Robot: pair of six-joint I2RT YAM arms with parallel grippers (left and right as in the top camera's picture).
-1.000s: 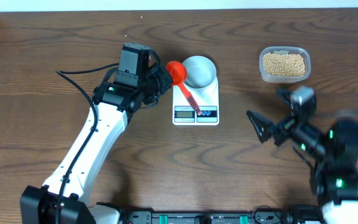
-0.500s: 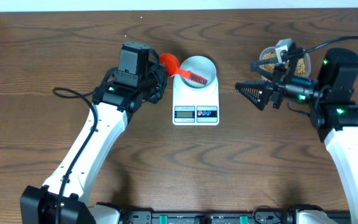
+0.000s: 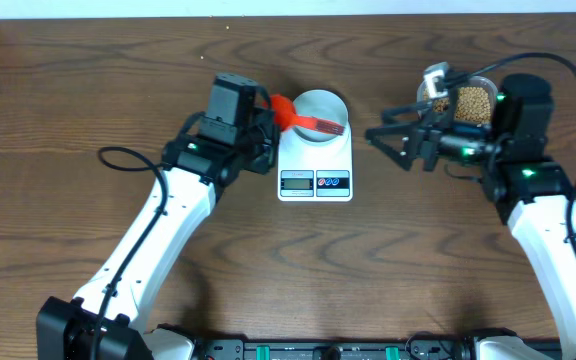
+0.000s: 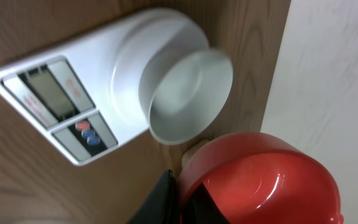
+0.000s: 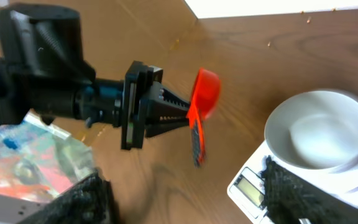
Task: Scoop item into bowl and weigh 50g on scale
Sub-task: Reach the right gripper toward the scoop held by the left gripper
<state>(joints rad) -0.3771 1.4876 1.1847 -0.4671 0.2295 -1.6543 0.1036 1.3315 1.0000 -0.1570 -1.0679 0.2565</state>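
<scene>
The dark wooden table (image 3: pixel 68 80) carries everything. The left gripper (image 3: pixel 268 120) is clamped on a red scoop (image 3: pixel 284 111), whose cup looks bare inside and whose handle reaches ahead over the bowl (image 3: pixel 316 103). Just beyond those fingers, the bowl sits empty on the scale (image 3: pixel 298 155). Farther off, past the scale, the right gripper (image 3: pixel 393 143) hangs with fingers spread, holding nothing. Back by its wrist, the beans (image 3: pixel 471 103) all lie in their clear tub (image 3: pixel 468 80). I judge nothing scooped yet: filling, tipping and weighing to 50g are all left. The display is unreadable.
</scene>
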